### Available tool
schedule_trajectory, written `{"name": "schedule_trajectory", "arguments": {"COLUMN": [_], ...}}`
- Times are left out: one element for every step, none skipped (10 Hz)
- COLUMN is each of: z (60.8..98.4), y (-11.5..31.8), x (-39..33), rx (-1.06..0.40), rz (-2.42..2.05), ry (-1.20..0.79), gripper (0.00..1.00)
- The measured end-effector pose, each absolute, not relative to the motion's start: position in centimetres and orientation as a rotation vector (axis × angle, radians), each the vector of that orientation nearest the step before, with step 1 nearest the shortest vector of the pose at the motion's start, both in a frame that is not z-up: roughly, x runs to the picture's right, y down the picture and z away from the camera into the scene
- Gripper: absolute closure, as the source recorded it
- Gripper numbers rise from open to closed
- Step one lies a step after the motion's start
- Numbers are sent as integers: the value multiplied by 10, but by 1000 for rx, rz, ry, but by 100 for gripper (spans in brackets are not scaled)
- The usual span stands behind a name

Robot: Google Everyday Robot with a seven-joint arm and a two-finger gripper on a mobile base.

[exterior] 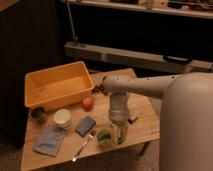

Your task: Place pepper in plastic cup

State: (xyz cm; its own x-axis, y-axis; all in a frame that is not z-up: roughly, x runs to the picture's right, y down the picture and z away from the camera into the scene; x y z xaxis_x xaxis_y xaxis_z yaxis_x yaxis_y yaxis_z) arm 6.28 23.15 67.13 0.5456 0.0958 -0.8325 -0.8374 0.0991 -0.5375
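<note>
The robot's hand [116,131] hovers just beside the short translucent light-green plastic cup [105,136] on the wooden bench [145,125]; the slender green pepper appears to lie inside. Its grip cannot be told. Withdrawal seems next.

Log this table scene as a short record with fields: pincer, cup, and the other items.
pincer: low over the table's front edge, beside the plastic cup
plastic cup: light green, upright, near the front edge
pepper: not clearly visible
yellow bin: back left
orange ball: in front of the bin
white cup: left
blue sponge: between the cups
fork: front
</note>
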Motion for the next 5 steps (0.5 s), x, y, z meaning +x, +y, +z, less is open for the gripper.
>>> {"name": "schedule_trajectory", "arguments": {"z": [672,671,671,670,670], "y": [229,226,223,221,220], "x": [61,60,59,58,57], "rx": [-1289,-1284,-1279,-1272,-1269], "rz": [788,790,793,793,788], "ry": [731,730,728,730,733], "gripper": [92,86,76,64,56]}}
